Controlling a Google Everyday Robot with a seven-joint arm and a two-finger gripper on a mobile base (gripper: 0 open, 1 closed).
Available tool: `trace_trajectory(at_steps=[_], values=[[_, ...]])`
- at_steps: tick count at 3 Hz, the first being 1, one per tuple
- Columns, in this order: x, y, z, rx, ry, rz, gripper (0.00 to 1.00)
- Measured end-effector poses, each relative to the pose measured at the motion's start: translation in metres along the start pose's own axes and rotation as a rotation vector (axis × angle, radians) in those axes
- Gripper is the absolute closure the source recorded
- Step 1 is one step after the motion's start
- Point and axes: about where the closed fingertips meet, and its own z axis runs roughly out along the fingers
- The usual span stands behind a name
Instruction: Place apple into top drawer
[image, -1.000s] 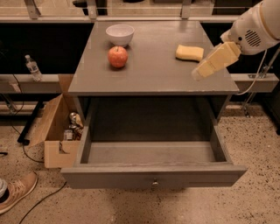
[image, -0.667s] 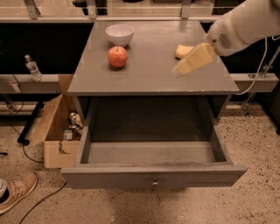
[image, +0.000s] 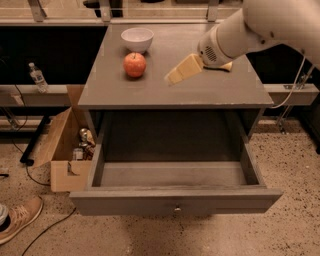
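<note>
Camera view: firm, smooth round red-orange apple (image: 135, 64), likely best gripped across its middle, is flanked by cream gripper (image: 176, 77), closure indiscernible.

Matt wood top drawer (image: 175, 200); smooth apple (image: 135, 64); plastic end effector (image: 173, 77) above tabletop (image: 150, 92).

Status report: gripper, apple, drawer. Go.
Gripper above tabletop, right of apple, apart from it. Apple on tabletop, in front of white bowl, not held. Top drawer pulled open. Nothing between gripper and apple.
</note>
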Motion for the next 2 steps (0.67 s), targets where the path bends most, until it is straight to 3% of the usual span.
trace_trajectory(at_steps=[2], values=[[-0.032,0.005,0.072,-0.005,-0.067,0.043,0.0]])
